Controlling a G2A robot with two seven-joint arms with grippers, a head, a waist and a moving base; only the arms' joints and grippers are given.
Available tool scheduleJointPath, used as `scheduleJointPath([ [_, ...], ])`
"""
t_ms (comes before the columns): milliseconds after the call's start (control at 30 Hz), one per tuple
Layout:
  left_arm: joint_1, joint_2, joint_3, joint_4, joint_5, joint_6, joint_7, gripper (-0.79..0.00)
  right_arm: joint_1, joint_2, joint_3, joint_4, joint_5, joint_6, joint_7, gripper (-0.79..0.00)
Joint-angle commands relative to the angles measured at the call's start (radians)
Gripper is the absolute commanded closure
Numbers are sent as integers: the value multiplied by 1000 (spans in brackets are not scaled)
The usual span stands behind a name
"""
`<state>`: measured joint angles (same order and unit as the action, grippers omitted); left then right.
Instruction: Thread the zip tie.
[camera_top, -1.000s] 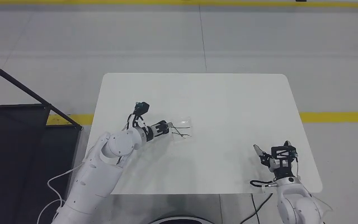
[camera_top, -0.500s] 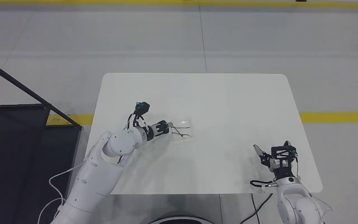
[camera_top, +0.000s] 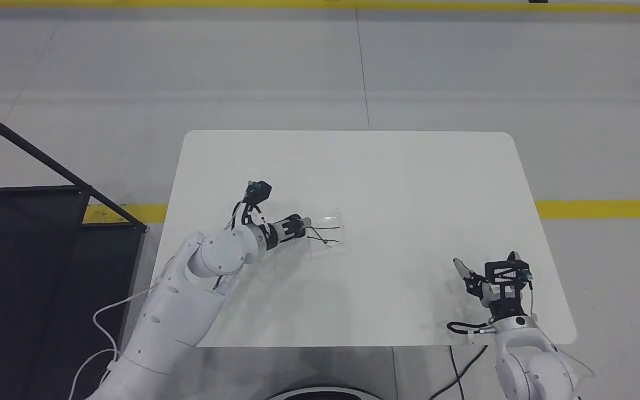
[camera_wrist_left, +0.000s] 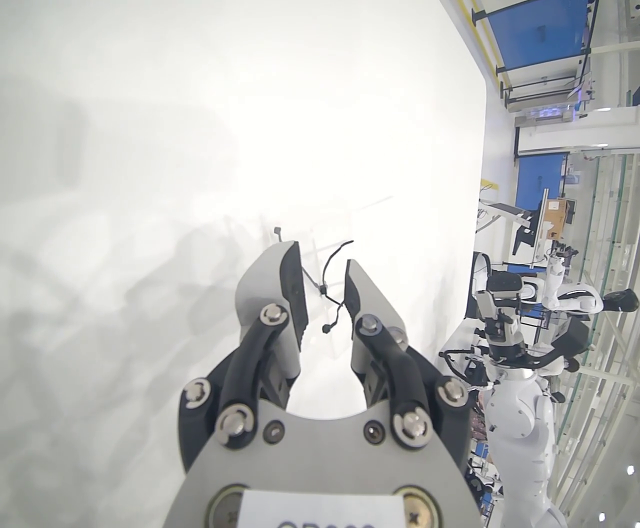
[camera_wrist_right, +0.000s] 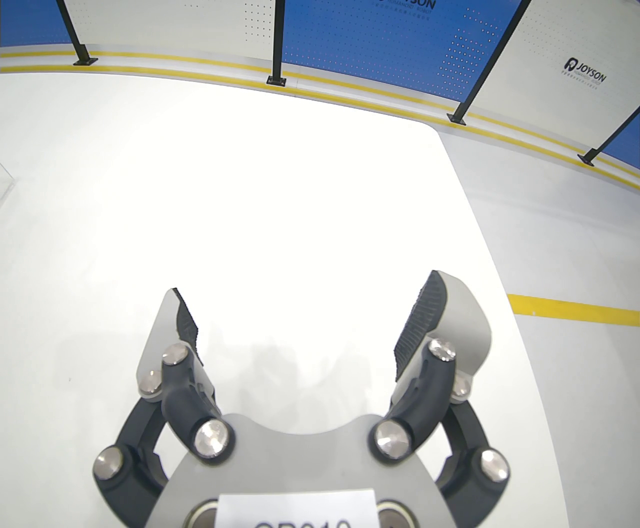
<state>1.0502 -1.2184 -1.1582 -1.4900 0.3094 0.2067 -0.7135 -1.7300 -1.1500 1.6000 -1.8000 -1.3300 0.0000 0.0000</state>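
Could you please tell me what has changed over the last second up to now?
The left gripper edged slightly closer to the zip ties, open, with nothing taken hold of. The zip ties kept their place on the table, and the right gripper stayed open and still near the table's corner.

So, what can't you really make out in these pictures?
Top view: the zip ties are too thin to count, or to see if one is threaded.
Left wrist view: the left hand covers part of one tie; whether it touches it, I cannot tell.
Left wrist view: the clear tray barely shows against the white table, so its outline is unclear.
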Motion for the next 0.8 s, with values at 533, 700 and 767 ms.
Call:
scheduleJointPath([
  [533, -13, -2, 13, 16, 1, 1, -5, 0, 0, 0, 0, 0, 0, 0, 0, -785],
  [700, -6, 1, 7, 3, 4, -4, -7, 0, 0, 0, 0, 0, 0, 0, 0, -785],
  [767, 1, 3, 1, -10, 6, -5, -9, 0, 0, 0, 0, 0, 0, 0, 0, -785],
])
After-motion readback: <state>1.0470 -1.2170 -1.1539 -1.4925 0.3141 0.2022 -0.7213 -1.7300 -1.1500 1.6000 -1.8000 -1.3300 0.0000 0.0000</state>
